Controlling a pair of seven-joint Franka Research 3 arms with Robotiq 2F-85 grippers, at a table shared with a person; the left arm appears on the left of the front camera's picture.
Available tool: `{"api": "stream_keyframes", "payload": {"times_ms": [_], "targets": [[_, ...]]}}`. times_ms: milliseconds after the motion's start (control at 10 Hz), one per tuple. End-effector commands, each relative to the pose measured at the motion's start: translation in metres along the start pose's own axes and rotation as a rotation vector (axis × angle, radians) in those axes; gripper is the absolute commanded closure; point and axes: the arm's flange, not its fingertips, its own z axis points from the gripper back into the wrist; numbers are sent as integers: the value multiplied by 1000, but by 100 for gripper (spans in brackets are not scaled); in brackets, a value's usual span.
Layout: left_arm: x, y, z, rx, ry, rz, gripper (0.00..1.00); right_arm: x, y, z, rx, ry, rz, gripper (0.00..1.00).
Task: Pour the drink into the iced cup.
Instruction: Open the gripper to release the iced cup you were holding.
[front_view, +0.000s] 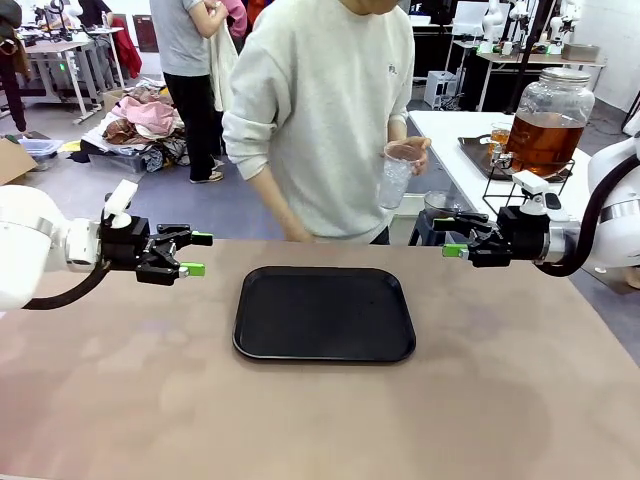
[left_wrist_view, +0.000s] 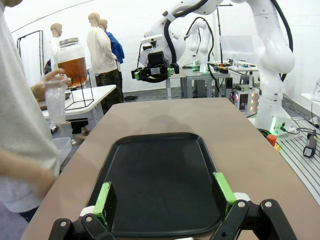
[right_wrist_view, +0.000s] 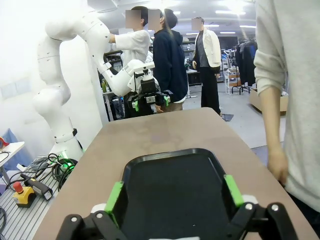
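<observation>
Two grippers hang apart over the table, both spread wide and gripping nothing: the left gripper (front_view: 196, 254) at 9 o'clock of the tray (front_view: 325, 313), the right gripper (front_view: 458, 238) at 3 o'clock, each pointing in toward it. The cup (front_view: 396, 176), clear, upright and seemingly holding ice, is in the person's hand (front_view: 412, 152) beyond the table's far edge, at about 11 o'clock from the right gripper and well apart from it. The right gripper is plainly the nearer. The drink (front_view: 544, 138), amber-brown and translucent, fills the lower part of the lidded glass jar (front_view: 551, 95) on a stand on the side table, at 1 o'clock from the right gripper.
</observation>
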Motion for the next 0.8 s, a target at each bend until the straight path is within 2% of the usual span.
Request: {"api": "stream_keyframes", "payload": {"times_ms": [0, 700], "targets": [[2, 0, -2, 9, 2, 7, 0, 3, 0, -1, 2, 1, -9, 0], [2, 0, -2, 9, 2, 7, 0, 3, 0, -1, 2, 1, -9, 0]]}}
